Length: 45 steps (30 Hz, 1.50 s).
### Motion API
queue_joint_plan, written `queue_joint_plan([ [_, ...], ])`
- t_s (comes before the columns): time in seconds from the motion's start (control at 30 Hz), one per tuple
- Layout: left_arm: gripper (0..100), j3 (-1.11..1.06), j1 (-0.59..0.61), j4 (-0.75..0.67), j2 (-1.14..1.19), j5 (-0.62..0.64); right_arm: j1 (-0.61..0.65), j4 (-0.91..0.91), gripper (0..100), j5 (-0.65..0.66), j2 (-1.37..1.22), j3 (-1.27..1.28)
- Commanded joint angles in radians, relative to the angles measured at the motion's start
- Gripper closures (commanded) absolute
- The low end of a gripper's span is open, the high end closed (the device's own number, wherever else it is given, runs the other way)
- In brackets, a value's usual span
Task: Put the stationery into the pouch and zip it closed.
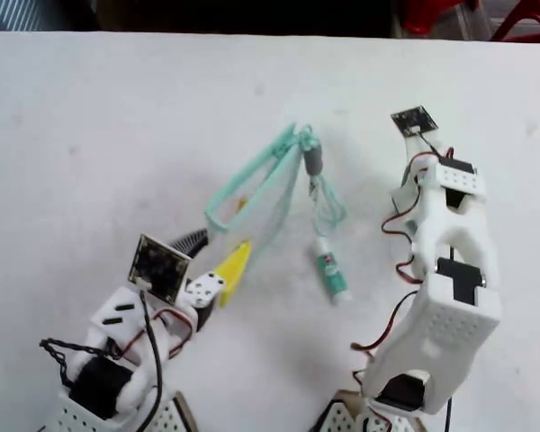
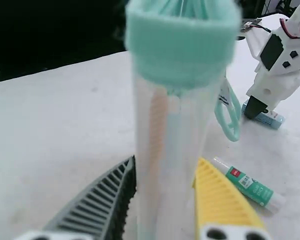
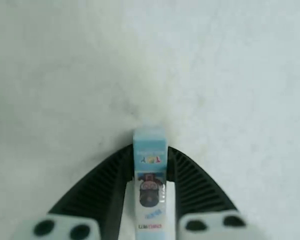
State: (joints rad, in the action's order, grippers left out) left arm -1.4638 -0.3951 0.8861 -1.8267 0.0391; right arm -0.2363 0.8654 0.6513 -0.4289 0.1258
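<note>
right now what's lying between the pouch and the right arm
A green-labelled glue stick lies on the table between the pouch and the right arm, near the pouch's cord, in the high view.

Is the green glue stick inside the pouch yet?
No, it is out. The glue stick lies on the table, outside the mesh pouch.

The left arm (image 1: pixel 117 355) sat folded low, and the left gripper (image 2: pixel 166 162) pinched the pouch (image 2: pixel 175 100) between its grey and yellow fingers (image 2: pixel 220 200). The right arm (image 1: pixel 445 297) stretched forward with its wrist bent down, and the right gripper (image 3: pixel 150 150) was closed on a blue stick (image 3: pixel 149 175).
</note>
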Motion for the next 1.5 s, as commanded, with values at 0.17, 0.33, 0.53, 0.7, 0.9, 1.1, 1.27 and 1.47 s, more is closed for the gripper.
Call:
queue_joint_plan([
  [0.17, 81, 0.005, -0.001, -0.029, 0.004, 0.008, 0.045, 0.145, 98.1, -0.006, 0.203, -0.026],
  [0.33, 81, 0.005, -0.002, -0.029, 0.004, 0.008, 0.110, 0.257, 98.1, -0.129, 0.437, -0.020],
  [0.53, 81, 0.005, -0.002, -0.029, 0.004, 0.008, 0.225, 0.364, 98.1, -0.164, 0.628, 0.012],
  [0.7, 81, 0.005, -0.001, -0.029, 0.004, 0.008, 0.255, 0.309, 98.1, -0.242, 0.825, 0.164],
  [0.9, 81, 0.005, -0.001, -0.029, 0.004, 0.008, 0.300, 0.128, 98.1, -0.261, 1.196, 0.460],
  [1.1, 81, 0.005, -0.001, -0.029, 0.004, 0.008, 0.490, 0.269, 98.1, -0.270, 1.524, 0.531],
  [1.27, 81, 0.005, -0.002, -0.029, 0.004, 0.008, 0.552, 0.332, 98.1, -0.267, 1.689, 0.463],
  [1.47, 81, -0.006, -0.002, -0.031, 0.004, 0.008, 0.506, 0.332, 98.1, -0.262, 1.781, 0.456],
])
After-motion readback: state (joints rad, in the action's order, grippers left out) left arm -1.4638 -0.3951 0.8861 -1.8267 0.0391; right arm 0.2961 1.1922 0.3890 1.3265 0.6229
